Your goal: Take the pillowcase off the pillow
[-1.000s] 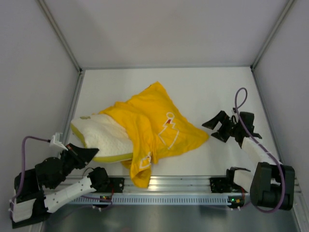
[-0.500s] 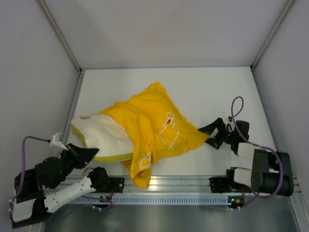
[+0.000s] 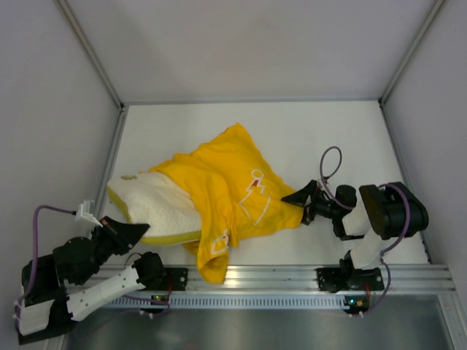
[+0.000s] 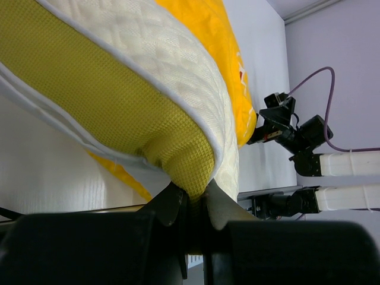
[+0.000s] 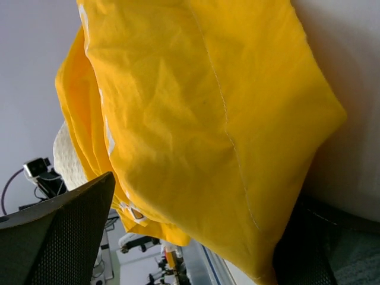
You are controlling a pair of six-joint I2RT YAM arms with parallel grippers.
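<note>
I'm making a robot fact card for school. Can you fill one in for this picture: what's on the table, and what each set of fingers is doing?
Pillow: cream, on the white table, left end sticking out bare
Pillowcase: yellow, wrinkly, covering the pillow's right part
Left fingers: shut, pinching the edge of the pillow's bare end
Right fingers: wide open, one on each side of the pillowcase's right corner, not squeezing yet
Job done: no, the pillowcase is only partly off
</note>
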